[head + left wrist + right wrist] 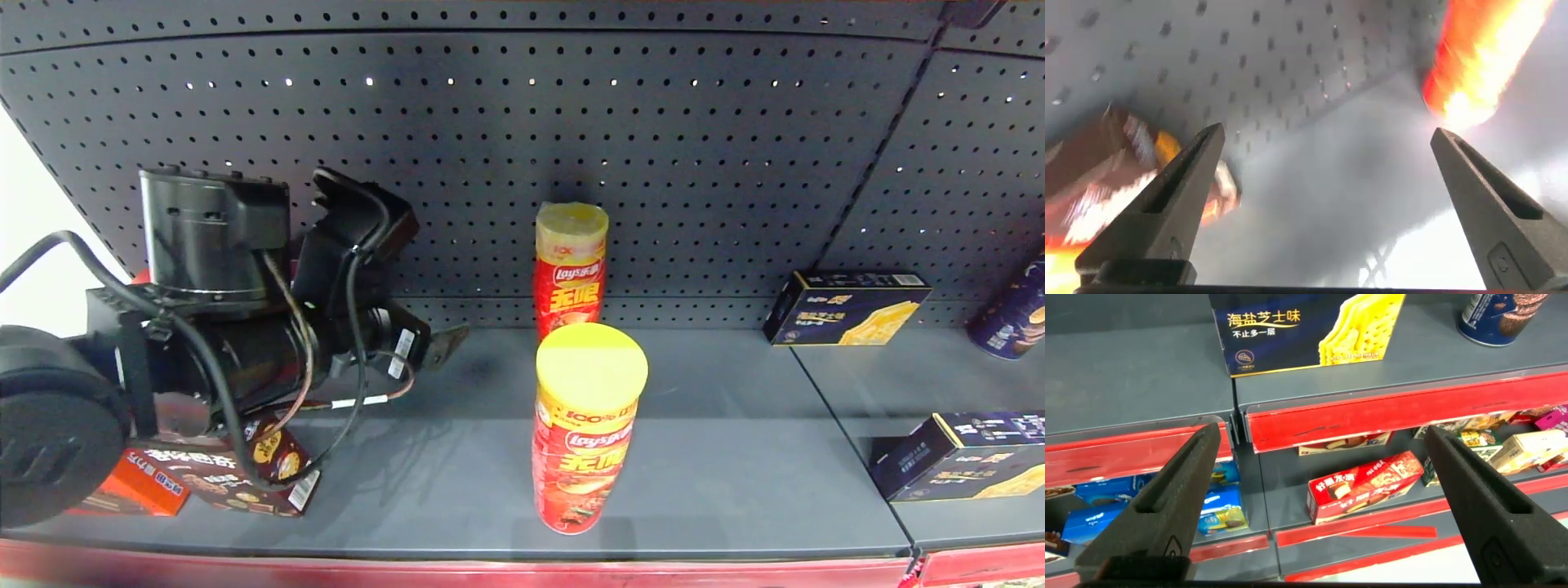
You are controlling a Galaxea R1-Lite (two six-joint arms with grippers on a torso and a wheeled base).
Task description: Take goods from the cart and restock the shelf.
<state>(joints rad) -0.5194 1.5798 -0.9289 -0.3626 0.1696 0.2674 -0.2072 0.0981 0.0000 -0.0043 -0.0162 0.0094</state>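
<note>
Your left gripper (1327,135) hangs over the shelf (735,457), well to the left of the two red chip cans. I judge the step in hand to be drawing that arm out and heading to the cart for the next item.

To do it well, pull straight back toward the shelf's front lip rather than sweeping sideways. Keep the wrist lifted above the brown snack box (245,482) that lies flat under the arm. Give the front can (586,433) a wide berth. It stands upright near the front edge, and something that tall and narrow would likely tip at a light knock. The back can (570,269) stands upright against the pegboard (694,163), directly behind the front one and apart from it.

The left gripper's fingers are spread wide, with nothing between them and nothing touching them. The right gripper (1321,431) is spread just as wide and also empty. It sits in front of the shelving, facing the lower tiers, with a dark blue box (1306,331) on the shelf above them.
</note>
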